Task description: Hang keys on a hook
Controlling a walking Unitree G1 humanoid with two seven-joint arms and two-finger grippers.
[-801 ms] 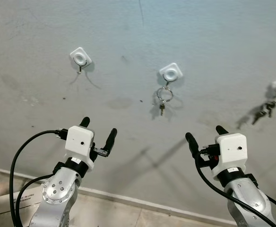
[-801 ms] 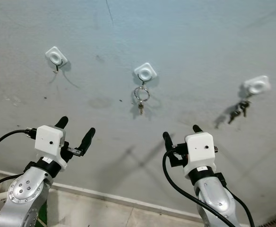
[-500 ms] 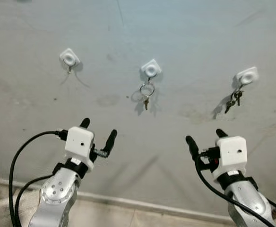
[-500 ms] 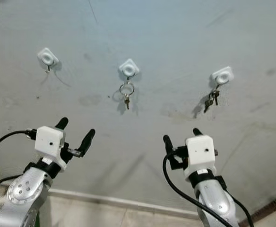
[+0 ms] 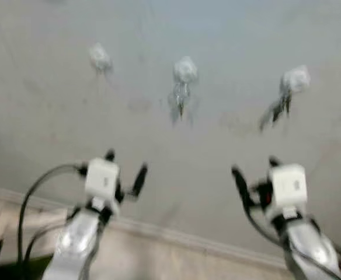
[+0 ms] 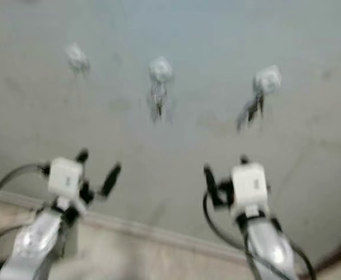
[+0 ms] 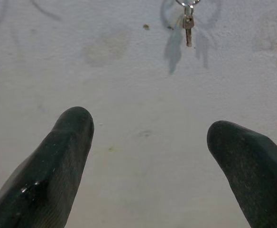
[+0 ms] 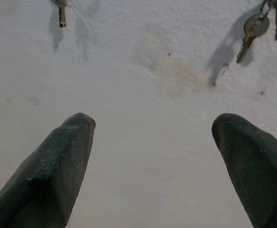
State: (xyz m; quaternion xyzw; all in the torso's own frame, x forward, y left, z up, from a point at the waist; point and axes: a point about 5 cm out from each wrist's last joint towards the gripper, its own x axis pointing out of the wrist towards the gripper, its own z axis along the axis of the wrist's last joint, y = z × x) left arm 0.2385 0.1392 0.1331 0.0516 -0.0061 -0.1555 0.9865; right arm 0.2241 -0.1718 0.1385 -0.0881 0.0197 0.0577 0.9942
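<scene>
- Your keys [image 5: 181,100] hang on the middle hook [image 5: 185,69] of three white hooks on the grey wall [image 5: 229,35]; the head views are blurred, so you can make out only a dark dangling shape under the white mount.
- In the left wrist view you see one small key [image 7: 188,29] hanging straight down from a ring at the picture's edge, its shadow on the wall beside it.
- A second bunch of keys [image 5: 282,106] hangs from the right hook [image 5: 295,78], with a slanting shadow below it toward the middle hook. In the right wrist view two keys of that bunch [image 8: 253,33] hang tilted, and the tip of the middle key [image 8: 61,14] shows near the other corner.
- The left hook [image 5: 100,56] shows as a white blur with a faint mark beneath; you cannot tell whether anything hangs there.
- Your left claw [image 5: 124,168] is raised before the wall, well below the hooks, its two black fingers [image 7: 58,166] spread apart with nothing between them but bare wall.
- Your right claw [image 5: 253,170] is raised likewise, below and between the middle and right hooks, its fingers [image 8: 53,175] also spread apart and holding nothing.
- A pale skirting strip [image 5: 176,236] runs along the foot of the wall, with the floor [image 5: 159,262] below it.
- Black cables [image 5: 33,192] loop from the left wrist.
</scene>
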